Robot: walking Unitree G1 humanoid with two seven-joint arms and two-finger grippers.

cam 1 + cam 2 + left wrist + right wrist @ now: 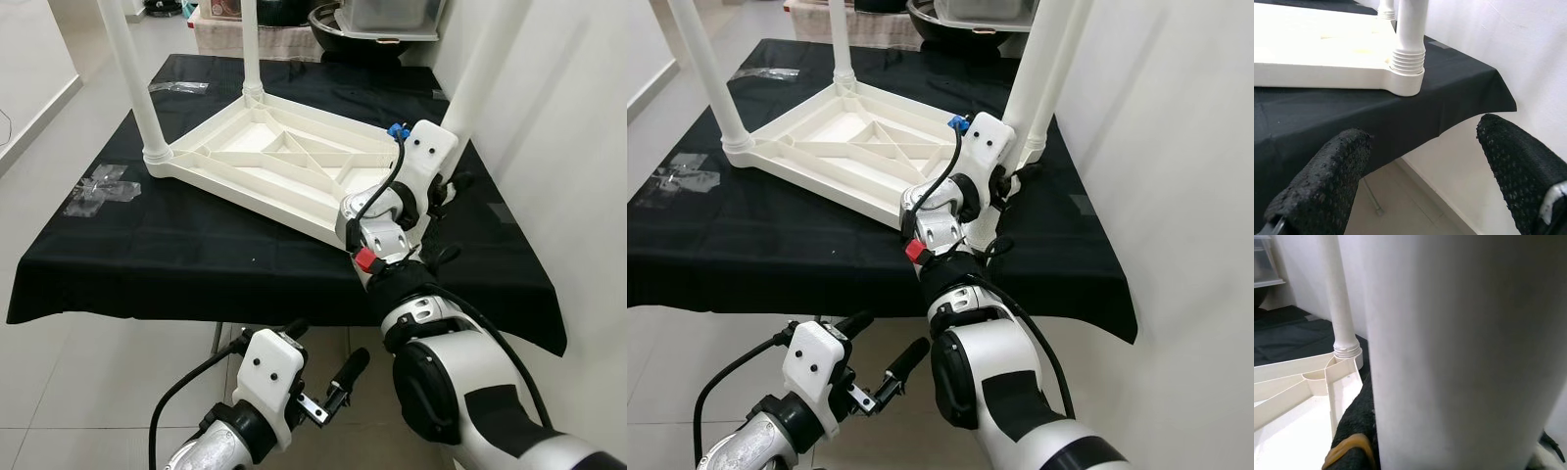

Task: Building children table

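Counter (147, 264): covered by a black cloth that hangs over its edges; a white wall runs along its right edge.
Tabletop (284, 162): a white plastic slab lying upside down on the counter, ribbed underside up, set at a slant from the left-middle of the cloth toward the right edge, with its nearest corner close to the right pincer.
Legs: four white tubes stand upright from the tabletop's corners. The left leg (132, 83) rises from a round socket nearest the counter's left edge; the far leg (251, 49) stands at the corner toward the counter's far edge; the near right leg (1038, 69) is at the corner by the right edge; a fourth leg (1341, 303) stands in its socket beyond it, seen from the right wrist.
Right pincer (1007, 201): raised over the counter's right edge, set against the near right leg partway up, above its socket. In the right wrist view the white tube fills the space between the black fingers, with a finger (1354, 435) pressed beside it, so the pincer is closed around the leg.
Left pincer (323, 377): held low in front of the counter's near edge, above the tiled floor (98, 392), holding nothing. Its two black fingers (1327, 181) are spread wide apart, and between them its wrist view looks slightly down at the counter's near right corner.
Plastic wrappers (103, 186): clear crumpled pieces lying on the cloth near the left edge.
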